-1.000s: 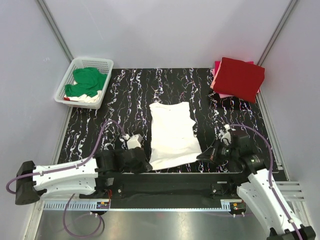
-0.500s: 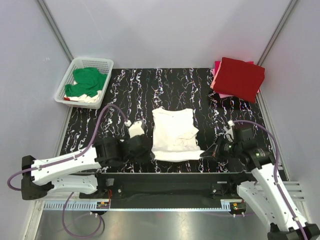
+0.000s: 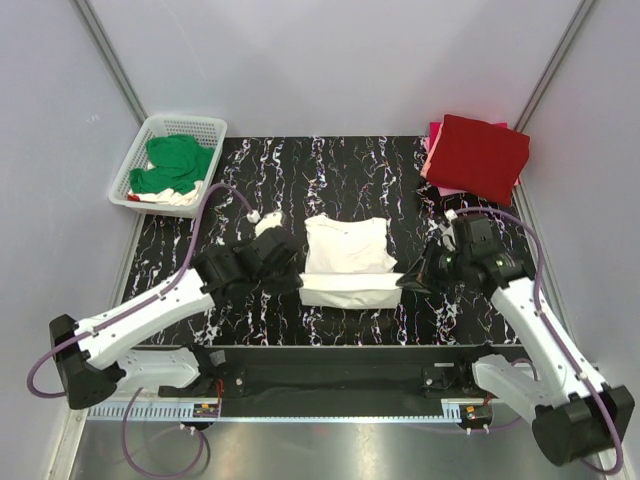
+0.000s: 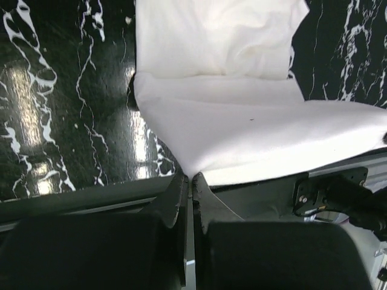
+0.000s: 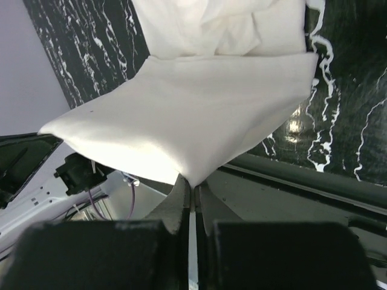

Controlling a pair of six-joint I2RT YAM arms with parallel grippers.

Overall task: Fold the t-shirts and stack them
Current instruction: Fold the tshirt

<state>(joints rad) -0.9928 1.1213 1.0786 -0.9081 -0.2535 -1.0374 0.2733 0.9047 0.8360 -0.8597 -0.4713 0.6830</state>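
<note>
Left end effector [image 4: 190, 181] is pinched tight on the near-left corner of the white tee [image 3: 345, 262], and the right end effector [image 5: 192, 187] is clamped just as firmly on the near-right corner. Between them the near hem hangs lifted off the table [image 3: 240, 180], pulled fairly taut from left to right.

The rest of the tee lies flat at the table's middle, straight out from both end effectors toward the far edge. Its long axis runs near to far, and the raised hem runs across that, left to right. Neither arm is nearer: each has its own corner, level with the other.

By my read this is the lengthwise fold in mid-carry. The hem needs to travel on toward the far edge and come down over the far part, both corners kept level so the fold lands square.

Over at the far-right corner a red tee [image 3: 478, 155] sits folded on a pink tee [image 3: 432, 135]. At the far-left corner, a green tee [image 3: 175, 165] waits in the basket [image 3: 180, 122].
</note>
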